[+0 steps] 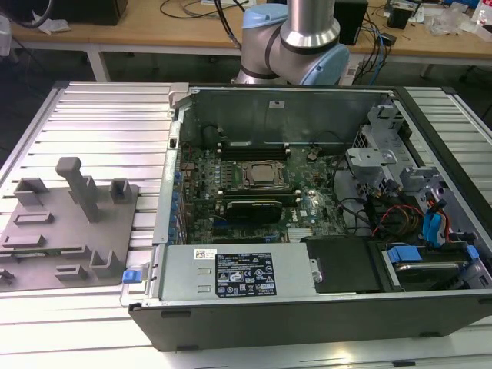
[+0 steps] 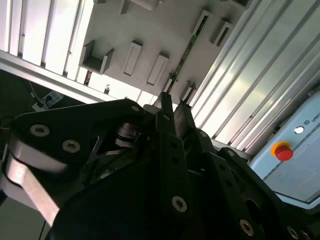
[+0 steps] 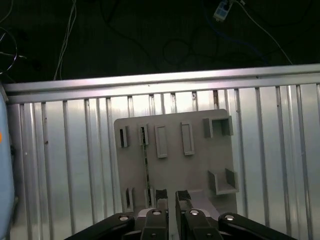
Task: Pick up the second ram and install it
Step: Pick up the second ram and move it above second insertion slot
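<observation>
The second ram (image 3: 145, 165) is a thin green stick standing on edge in slots of the grey plastic tray (image 3: 200, 165). In the second wrist view the ram (image 2: 187, 50) runs as a narrow green line across the tray (image 2: 150, 30). My gripper (image 3: 171, 196) hangs well above the tray, its tips a little to one side of the stick. The two dark fingertips (image 3: 161, 196) stand a small gap apart with nothing between them. In the second wrist view my gripper (image 2: 174, 105) points at the near end of the stick. The tray (image 1: 46, 231) lies at the exterior view's left.
An open computer case (image 1: 307, 307) lies on the ribbed metal table (image 1: 108, 115), with the CPU socket (image 1: 265, 173) at the middle of its motherboard. A tall grey post (image 1: 81, 188) rises from the tray. A pale blue box with a red button (image 2: 283, 151) stands beside the table.
</observation>
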Robot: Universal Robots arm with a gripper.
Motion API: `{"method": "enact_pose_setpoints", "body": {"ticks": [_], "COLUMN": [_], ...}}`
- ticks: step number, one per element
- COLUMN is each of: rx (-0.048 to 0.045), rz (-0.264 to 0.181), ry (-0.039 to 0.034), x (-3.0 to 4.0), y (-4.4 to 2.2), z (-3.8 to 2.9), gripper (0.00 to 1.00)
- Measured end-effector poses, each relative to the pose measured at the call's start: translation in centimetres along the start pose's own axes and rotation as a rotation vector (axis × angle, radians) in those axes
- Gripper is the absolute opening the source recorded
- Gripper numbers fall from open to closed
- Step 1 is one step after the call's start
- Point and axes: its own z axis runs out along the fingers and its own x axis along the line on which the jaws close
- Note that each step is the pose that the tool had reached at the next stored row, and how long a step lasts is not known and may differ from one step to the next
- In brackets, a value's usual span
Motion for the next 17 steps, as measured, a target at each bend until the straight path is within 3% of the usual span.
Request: {"method": "enact_pose_setpoints", "body": {"ticks": [1,6,17], "rx": [0.0000,0.0001,0.0001], "rz": [0.000,0.000,0.000], "ry": [0.0000,0.0000,0.0000], "x": [0.00,0.12,0.24], "y": [0.00,-0.01,-0.08], "z": [0.00,0.18,1.98], "gripper": [0.24,0.24,0.24]}}
